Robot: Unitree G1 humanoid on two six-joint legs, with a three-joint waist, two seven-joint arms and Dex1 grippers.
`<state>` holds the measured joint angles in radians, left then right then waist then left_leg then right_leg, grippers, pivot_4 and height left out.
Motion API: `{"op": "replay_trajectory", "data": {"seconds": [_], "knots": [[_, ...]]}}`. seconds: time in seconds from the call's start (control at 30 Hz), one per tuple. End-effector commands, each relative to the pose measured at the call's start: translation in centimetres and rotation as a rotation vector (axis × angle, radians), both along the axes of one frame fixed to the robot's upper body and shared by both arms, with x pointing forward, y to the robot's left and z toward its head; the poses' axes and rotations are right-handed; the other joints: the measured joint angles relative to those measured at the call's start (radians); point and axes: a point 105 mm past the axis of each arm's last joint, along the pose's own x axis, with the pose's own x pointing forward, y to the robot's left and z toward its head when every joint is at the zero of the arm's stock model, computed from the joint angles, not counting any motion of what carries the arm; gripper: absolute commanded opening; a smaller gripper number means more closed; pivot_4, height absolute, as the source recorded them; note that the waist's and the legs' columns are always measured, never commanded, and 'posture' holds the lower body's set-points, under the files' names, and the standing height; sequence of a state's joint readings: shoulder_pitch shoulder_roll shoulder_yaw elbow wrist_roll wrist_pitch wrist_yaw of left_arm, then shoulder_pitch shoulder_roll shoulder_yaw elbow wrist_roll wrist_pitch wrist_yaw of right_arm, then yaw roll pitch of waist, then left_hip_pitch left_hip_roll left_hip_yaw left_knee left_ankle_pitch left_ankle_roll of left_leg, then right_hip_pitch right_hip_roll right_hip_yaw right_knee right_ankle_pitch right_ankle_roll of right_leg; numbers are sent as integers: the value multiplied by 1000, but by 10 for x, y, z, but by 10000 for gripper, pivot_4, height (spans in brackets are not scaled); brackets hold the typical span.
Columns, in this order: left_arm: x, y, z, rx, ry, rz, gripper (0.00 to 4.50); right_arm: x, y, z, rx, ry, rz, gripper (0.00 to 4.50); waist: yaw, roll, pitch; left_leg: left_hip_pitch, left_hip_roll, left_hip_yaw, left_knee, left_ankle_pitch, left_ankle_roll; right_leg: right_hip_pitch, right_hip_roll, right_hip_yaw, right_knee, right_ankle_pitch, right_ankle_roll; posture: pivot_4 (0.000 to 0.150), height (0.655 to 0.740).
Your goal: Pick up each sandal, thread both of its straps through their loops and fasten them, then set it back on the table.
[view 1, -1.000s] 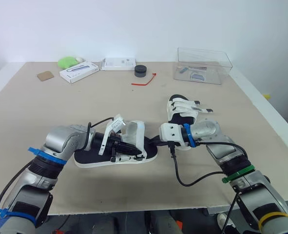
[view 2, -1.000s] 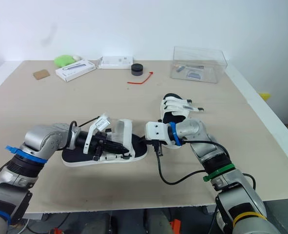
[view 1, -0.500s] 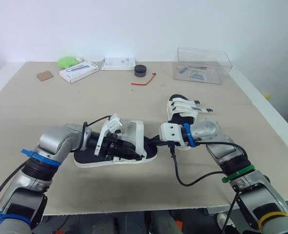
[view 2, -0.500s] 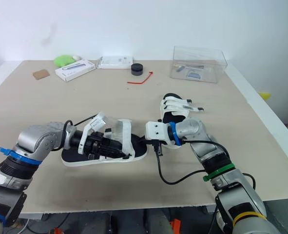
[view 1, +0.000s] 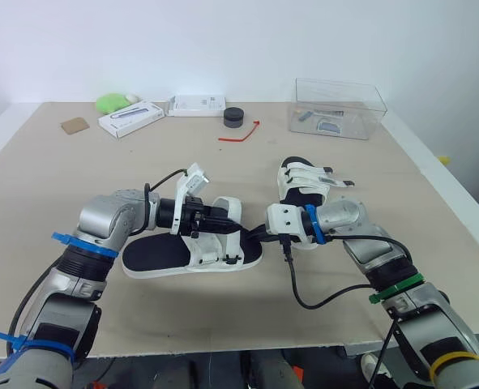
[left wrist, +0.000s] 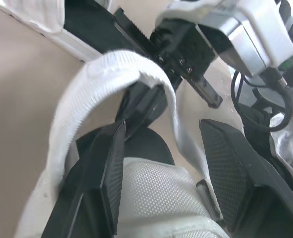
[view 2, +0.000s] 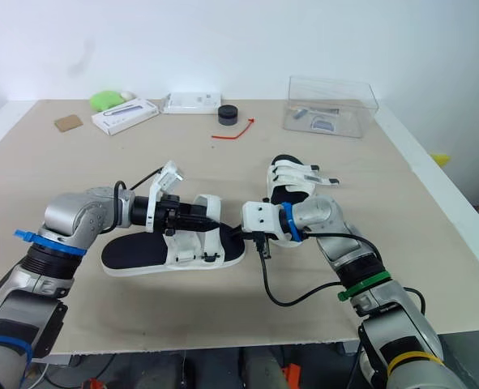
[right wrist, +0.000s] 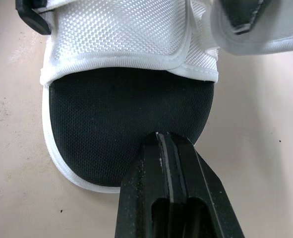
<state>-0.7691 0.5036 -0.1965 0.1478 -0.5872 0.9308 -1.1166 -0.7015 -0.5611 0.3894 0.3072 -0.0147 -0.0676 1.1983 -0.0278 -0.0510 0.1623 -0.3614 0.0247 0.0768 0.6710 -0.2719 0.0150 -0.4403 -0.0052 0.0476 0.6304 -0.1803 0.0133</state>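
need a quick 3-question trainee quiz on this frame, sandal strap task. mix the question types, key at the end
1. True or false: the nearer black-soled sandal with white mesh straps is lifted clear of the beige table.
2. Where does the right claw meet that sandal? A) the toe end of its black sole B) its heel C) a strap buckle
3. What lies just to the right of the black round puck at the table's far side?

Key
1. False: it lies flat on the table.
2. A.
3. A red cable tie.
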Motion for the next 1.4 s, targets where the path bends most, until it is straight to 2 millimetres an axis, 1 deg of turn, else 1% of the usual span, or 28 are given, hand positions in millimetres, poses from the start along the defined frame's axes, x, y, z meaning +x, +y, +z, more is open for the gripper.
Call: {"op": "replay_trajectory", "data": {"seconds": [0.03, 0.1, 0.2, 0.23, 0.33, 0.47, 0.67, 0.73, 0.8, 0.9, 0.93, 0.97, 1.03, 1.1, 1.13, 1.17, 1.2, 1.23, 1.27, 1.3, 1.33, 1.37, 1.4], "knots": [[-1, -3, 18, -33, -57, -33, 21880, 3, -24, -29, -108, 71, -95, 0, 0, 0, 0, 0, 0, 0, 0, 0, 0, 0, 0, 0, 0, 0, 0, 1500, 7400], [-2, -3, 17, -32, -54, -41, 16214, 3, -24, -29, -108, 71, -96, 0, 0, 0, 0, 0, 0, 0, 0, 0, 0, 0, 0, 0, 0, 0, 0, 1500, 7400], [-8, -3, 13, -27, -45, -71, 2003, 4, -24, -29, -109, 70, -98, 0, 0, 0, 0, 0, 0, 0, 0, 0, 0, 0, 0, 0, 0, 0, 0, 1500, 7400], [-12, -2, 10, -18, -44, -89, 771, 4, -24, -29, -109, 70, -98, 0, 0, 0, 0, 0, 0, 0, 0, 0, 0, 0, 0, 0, 0, 0, 0, 1500, 7400], [-25, 0, -1, 15, -42, -136, 771, 4, -24, -30, -110, 67, -97, 0, 0, 0, 0, 0, 0, 0, 0, 0, 0, 0, 0, 0, 0, 0, 0, 1500, 7400], [-36, 2, -5, 18, -43, -163, 771, 4, -24, -30, -112, 66, -94, 0, 0, 0, 0, 0, 0, 0, 0, 0, 0, 0, 0, 0, 0, 0, 0, 1500, 7400], [-50, 5, -20, 87, -50, -215, 771, 6, -23, -29, -114, 64, -89, 0, 0, 0, 0, 0, 1, 0, 0, 0, 0, 0, 0, 0, 0, 0, 0, 1500, 7400], [-54, 5, -22, 100, -41, -231, 771, 6, -22, -28, -113, 64, -86, 0, 0, 0, 0, 0, 1, 0, 0, 0, 0, 0, 0, 0, 0, 0, 0, 1500, 7400], [-51, 7, -17, 92, -35, -209, 771, 6, -21, -28, -113, 64, -85, 0, 0, 0, 0, 0, 1, 0, 0, 0, 0, 0, 0, 0, 0, 0, 0, 1500, 7400], [-52, 11, -10, 109, -79, -218, 8194, 6, -21, -28, -115, 66, -83, 0, 0, 0, 0, 0, 1, 0, 0, 0, 0, 0, 1, 0, 0, 0, 0, 1500, 7400], [-54, 13, -9, 129, -99, -229, 11562, 6, -22, -29, -117, 67, -82, 0, 0, 0, 0, 0, 1, 0, 0, 0, 0, 0, 1, 0, 0, 0, 0, 1500, 7400], [-56, 16, -8, 148, -117, -238, 17796, 5, -22, -29, -118, 68, -81, 0, 0, 0, 0, 0, 1, 0, 0, 0, 0, 0, 1, 0, 0, 0, 0, 1500, 7400], [-59, 25, 3, 167, -157, -247, 27097, 5, -22, -29, -118, 70, -82, 0, 0, 0, 0, 0, 1, 0, 0, 0, 0, 0, 1, 0, 0, 0, 0, 1500, 7400], [-60, 31, 18, 161, -183, -238, 33307, 5, -23, -28, -119, 71, -82, 0, 0, 0, 1, 0, 1, 0, 0, 0, 0, -1, 1, 0, 0, 0, 0, 1500, 7400], [-63, 35, 31, 134, -187, -233, 38766, 5, -23, -28, -121, 72, -82, 0, 0, 0, 1, 0, 1, 0, 0, 0, 0, -1, 1, 0, 0, 0, -1, 1500, 7400], [-67, 39, 42, 108, -183, -231, 40483, 5, -24, -29, -123, 72, -82, 0, 0, 0, 1, 0, 1, 0, 0, 0, 0, -1, 1, 0, 0, 0, -1, 1500, 7400], [-74, 42, 52, 79, -168, -238, 43116, 5, -24, -29, -125, 73, -82, 0, -1, -1, 2, 0, 1, 0, 0, 0, 0, -1, 1, 0, 0, 0, -1, 1500, 7400], [-85, 44, 60, 53, -140, -253, 43116, 5, -25, -29, -127, 74, -82, 0, -2, -1, 2, 0, 2, 0, 0, 0, 0, -1, 1, 0, 0, 0, -1, 1500, 7400], [-93, 46, 63, 41, -118, -266, 43116, 6, -25, -29, -128, 74, -81, 0, -3, -1, 2, -1, 2, 0, 0, 0, 0, -2, 1, -1, 0, 0, -1, 1500, 7400], [-103, 47, 61, 40, -97, -278, 43116, 6, -25, -29, -128, 74, -81, 0, -3, -1, 2, -1, 2, 0, 0, 0, 0, -2, 1, -1, -1, 0, -1, 1500, 7400], [-113, 48, 50, 52, -68, -273, 43116, 6, -24, -29, -127, 75, -79, 0, -4, -1, 2, -1, 2, 0, 0, 0, 0, -2, 1, -1, -1, -1, 0, 1500, 7400], [-120, 49, 40, 60, -43, -257, 43116, 6, -22, -30, -126, 76, -76, 0, -5, 3, 0, -1, 2, 0, 0, -1, 0, -1, 0, -1, -1, -1, 0, 1500, 7400], [-125, 49, 29, 72, -19, -233, 43116, 6, -21, -30, -125, 77, -73, 0, -5, 3, 0, 0, 1, 1, -1, -2, 0, 0, -1, 0, -1, -2, 1, 1500, 7400]]}}
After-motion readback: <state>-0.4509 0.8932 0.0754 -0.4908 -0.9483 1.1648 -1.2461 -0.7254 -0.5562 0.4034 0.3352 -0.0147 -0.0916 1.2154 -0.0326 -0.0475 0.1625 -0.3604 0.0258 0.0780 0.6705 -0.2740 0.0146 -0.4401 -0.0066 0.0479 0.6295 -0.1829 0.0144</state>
